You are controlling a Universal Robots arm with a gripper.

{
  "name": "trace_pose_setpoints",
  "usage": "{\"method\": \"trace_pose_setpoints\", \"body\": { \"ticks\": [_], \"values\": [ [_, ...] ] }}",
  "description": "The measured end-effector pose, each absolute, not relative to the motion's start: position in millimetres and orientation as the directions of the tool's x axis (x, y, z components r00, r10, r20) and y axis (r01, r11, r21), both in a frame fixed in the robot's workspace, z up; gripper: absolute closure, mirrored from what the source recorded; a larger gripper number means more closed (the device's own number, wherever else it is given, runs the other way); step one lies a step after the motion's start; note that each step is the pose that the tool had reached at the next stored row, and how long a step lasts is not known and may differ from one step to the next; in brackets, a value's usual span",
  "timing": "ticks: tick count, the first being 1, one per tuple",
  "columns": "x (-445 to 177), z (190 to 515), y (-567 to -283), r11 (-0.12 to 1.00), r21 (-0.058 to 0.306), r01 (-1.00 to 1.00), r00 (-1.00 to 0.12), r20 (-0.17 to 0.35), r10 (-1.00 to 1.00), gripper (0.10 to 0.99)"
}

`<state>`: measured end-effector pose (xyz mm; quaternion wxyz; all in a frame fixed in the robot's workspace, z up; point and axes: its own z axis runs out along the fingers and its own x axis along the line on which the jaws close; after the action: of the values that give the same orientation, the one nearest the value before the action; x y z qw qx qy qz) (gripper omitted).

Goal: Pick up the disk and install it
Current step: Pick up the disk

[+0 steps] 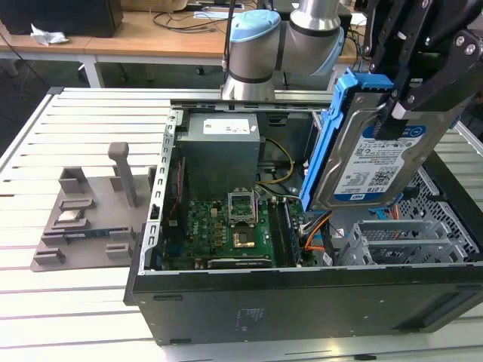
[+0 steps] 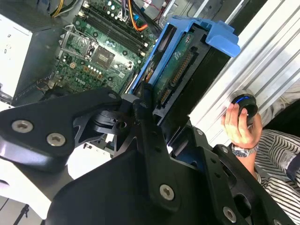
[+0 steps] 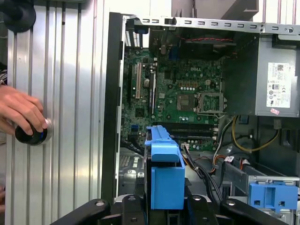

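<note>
Disk (image 1: 370,162) above the computer case (image 1: 302,302), parts holder (image 1: 75,226) beside it at the exterior view's left

The black two-fingered gripper (image 1: 394,115) hangs from the grey blue-capped arm (image 1: 260,45), jaws clamped on the blue-framed silver disk (image 1: 370,162).

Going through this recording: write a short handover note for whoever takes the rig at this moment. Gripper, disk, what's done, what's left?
The gripper is shut on the disk, gripping it near its upper edge.
The disk is lifted and tilted above the open computer case, toward the exterior view's right, beside the motherboard.
Done: the disk is picked up.
Left: the install; the disk is not seated in the case.
Note: a person's hand rests on a round black device on the slatted table beside the case.
</note>
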<state>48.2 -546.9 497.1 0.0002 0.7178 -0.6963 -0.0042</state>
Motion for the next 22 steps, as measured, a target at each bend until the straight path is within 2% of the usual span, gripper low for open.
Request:
{"method": "trace_pose_setpoints", "body": {
  "ticks": [16, 22],
  "values": [
    [92.3, 496.6, -546.9, -0.031, 0.009, -0.999, 0.031, -0.006, -1.0, 0.722],
    [111.6, 487.1, -546.9, -0.022, 0.014, -1.0, 0.022, -0.006, -1.0, 0.722]
  ]
}}
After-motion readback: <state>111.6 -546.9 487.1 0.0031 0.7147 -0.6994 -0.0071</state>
